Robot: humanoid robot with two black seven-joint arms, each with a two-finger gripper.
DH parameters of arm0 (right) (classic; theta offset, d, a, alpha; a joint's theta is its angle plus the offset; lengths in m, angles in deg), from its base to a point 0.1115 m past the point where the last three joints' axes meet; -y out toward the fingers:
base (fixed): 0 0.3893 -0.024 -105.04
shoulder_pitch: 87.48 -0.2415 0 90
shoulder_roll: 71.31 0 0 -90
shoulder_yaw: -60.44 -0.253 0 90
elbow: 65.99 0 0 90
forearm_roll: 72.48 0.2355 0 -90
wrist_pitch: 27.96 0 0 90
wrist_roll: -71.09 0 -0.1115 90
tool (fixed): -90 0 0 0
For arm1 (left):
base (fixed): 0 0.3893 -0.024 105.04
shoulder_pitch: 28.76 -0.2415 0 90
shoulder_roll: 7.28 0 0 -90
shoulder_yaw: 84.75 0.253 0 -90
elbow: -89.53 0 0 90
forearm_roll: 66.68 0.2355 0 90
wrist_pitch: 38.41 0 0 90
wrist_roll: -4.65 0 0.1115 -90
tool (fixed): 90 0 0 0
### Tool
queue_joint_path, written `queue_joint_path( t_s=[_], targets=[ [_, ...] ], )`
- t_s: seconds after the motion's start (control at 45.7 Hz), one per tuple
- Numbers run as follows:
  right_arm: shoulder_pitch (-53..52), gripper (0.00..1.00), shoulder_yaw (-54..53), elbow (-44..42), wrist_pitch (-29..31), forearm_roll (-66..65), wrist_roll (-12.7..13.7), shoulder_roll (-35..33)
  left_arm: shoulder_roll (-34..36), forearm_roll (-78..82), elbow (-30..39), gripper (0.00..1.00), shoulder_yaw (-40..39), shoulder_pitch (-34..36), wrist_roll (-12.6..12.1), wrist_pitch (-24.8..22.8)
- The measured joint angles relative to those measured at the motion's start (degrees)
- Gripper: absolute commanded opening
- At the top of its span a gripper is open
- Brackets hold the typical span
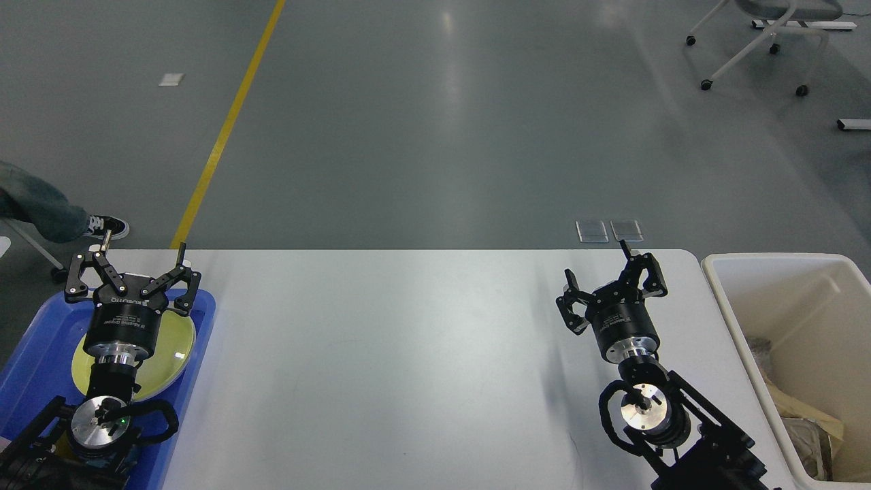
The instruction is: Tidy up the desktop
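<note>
Nearest the robot, the right arm reaches out over the right part of the surface (408,354), and the right tool (607,289) hangs above it with its fingers spread and nothing between them. The cream bin (721,286) stands just beside the surface's right end, holding crumpled paper, so the right arm is the nearer one to it. On the left, the left tool (133,278), also spread and empty, hovers over a yellow plate (173,344) lying in a blue tray (204,327) at the surface's left end. The white surface runs with its long axis left to right, and no loose item shows on it between the two arms, so the tidying looks about finished. Beyond its far edge lies grey floor with a yellow line (228,126), a chair base (752,51) far right, and someone's shoe (109,226) at left.
</note>
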Motion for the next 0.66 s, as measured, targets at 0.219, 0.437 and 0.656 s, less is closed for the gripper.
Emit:
queue_joint_path(
  t_s=[0.219,0.437,0.656],
  targets=[
    [0.10,1.00,-0.10,0.33,-0.99,-0.31,-1.47,0.26,0.00,0.00,0.00,0.96,0.04,0.04,0.00,0.00],
    [0.11,1.00,-0.13,0.33,-0.79,0.05,-1.51,0.14,0.00,0.00,0.00,0.96,0.06,0.04,0.00,0.00],
    [0.07,1.00,-0.04,0.18,-0.52,0.26,-1.25,0.11,0.00,0.03,0.00,0.96,0.07,0.04,0.00,0.00]
  ],
)
